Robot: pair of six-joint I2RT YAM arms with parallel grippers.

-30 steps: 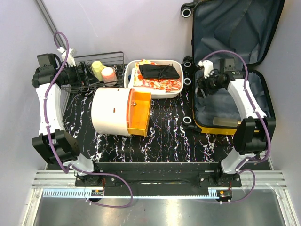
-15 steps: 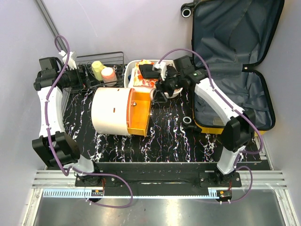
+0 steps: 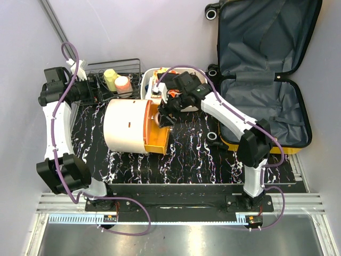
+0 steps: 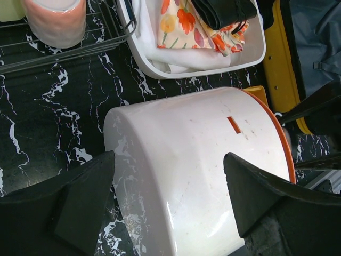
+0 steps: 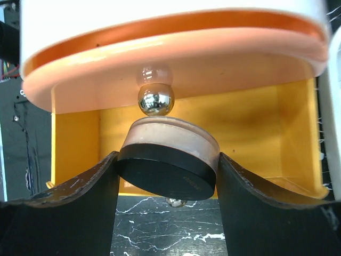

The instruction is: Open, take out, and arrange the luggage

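Already the luggage (image 3: 266, 101) lies open at far right (lining mostly bare); right gripper (image 3: 164, 114) grips a jar (image 5: 168, 160) at the container's (image 3: 125, 127) drawer (image 5: 250, 112), placing left to do; left gripper (image 4: 168, 181) hangs wide, empty.

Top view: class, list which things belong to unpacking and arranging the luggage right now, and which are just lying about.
In the job: luggage, round compact in the right gripper, cream-and-orange container with open drawer.
Lying about: white tray of folded cloth, wire rack, yellow bottle, pink bottle.
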